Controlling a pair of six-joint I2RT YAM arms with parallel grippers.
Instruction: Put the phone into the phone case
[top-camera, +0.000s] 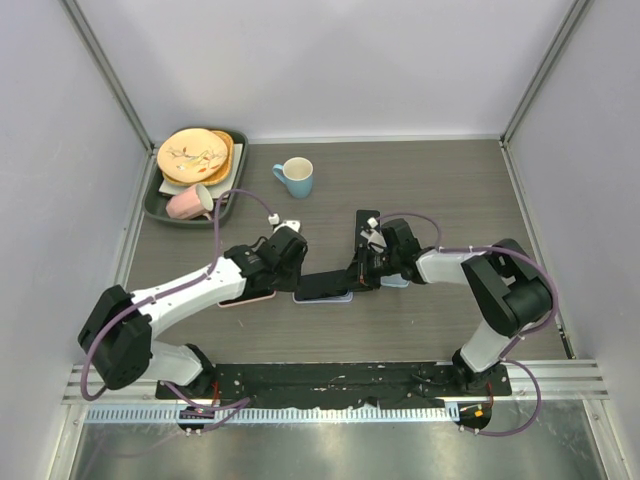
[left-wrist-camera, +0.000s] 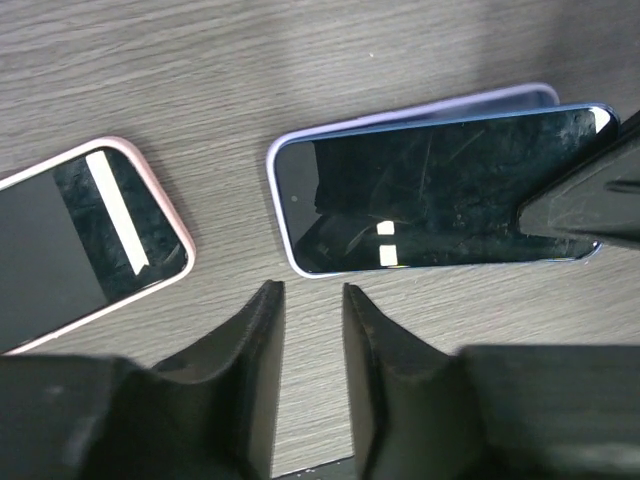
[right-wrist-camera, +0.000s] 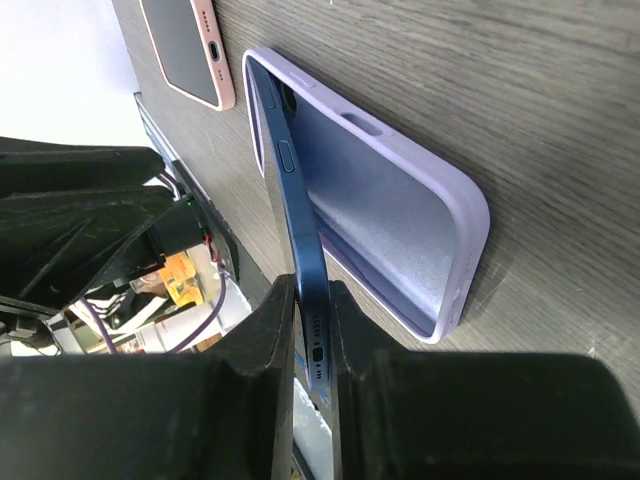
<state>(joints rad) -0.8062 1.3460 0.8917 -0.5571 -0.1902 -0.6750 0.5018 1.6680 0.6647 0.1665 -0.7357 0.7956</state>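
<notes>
Pink-cased second phone (left-wrist-camera: 90, 240) is cut off at the left wrist view's left edge. Left gripper (left-wrist-camera: 310, 292) hovers empty, fingers slightly apart, just beside the blue phone (left-wrist-camera: 440, 190). The phone lies lengthwise left-right, its left end in the lavender case (right-wrist-camera: 390, 190) and its raised right end hidden by the clamping right gripper (right-wrist-camera: 312, 300).

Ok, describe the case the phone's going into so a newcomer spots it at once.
On the wooden table, look between the two arms. The lavender case lies open side up, a blue phone tilted into one edge; the pink case beside it is already filled.
</notes>
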